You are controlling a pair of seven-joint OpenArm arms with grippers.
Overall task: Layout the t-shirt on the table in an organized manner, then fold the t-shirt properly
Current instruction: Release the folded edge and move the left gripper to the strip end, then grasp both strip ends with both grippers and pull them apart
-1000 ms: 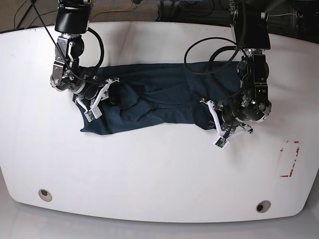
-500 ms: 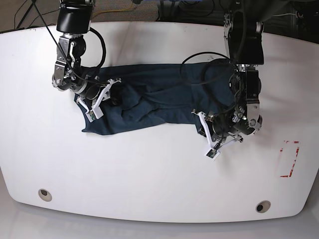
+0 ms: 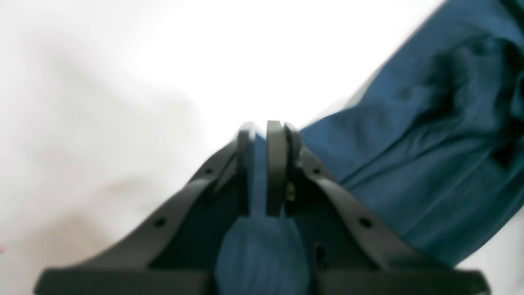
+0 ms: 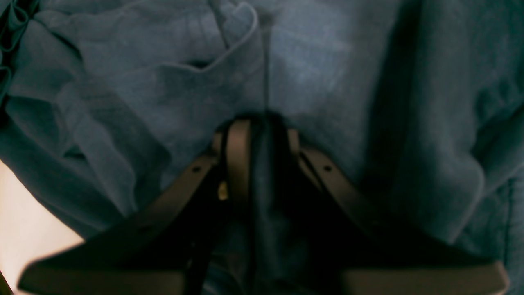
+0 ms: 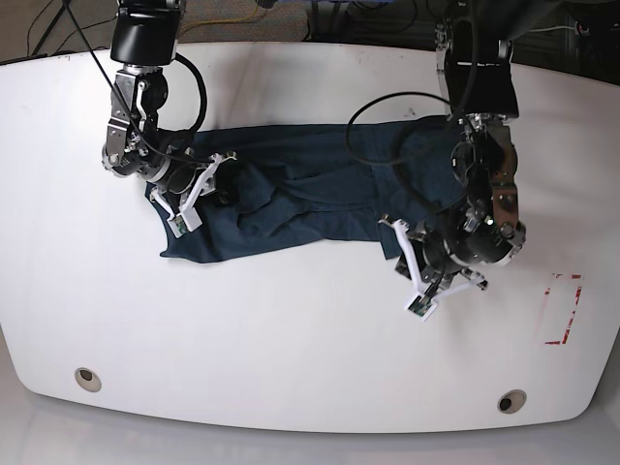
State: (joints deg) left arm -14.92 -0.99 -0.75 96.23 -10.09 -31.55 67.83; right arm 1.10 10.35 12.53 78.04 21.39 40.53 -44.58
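The table (image 5: 291, 339), a broad glossy white top with rounded corners, filled the base view. The t-shirt (image 5: 291, 194) lay across its middle and far half as a long, rumpled dark teal band, running from one arm to the other, creased and bunched at the centre.

The right gripper (image 4: 258, 135) sat at the base view's left end of the cloth. Its wrist view showed the jaws drawn nearly together with a thick fold of the fabric pinched between them and wrinkled cloth all around.

The left gripper (image 3: 266, 139) was at the other end, near the shirt's front edge. Its jaws were almost closed, with only a thin strip of blue fabric clamped between the 2 fingers and a bunch of cloth bulging behind them; the rest of the shirt trailed away to the right over the white surface.

A red tape mark (image 5: 564, 308) lay near the table's edge beside that arm, and 2 grommet holes (image 5: 87, 377) sat along the near edge.
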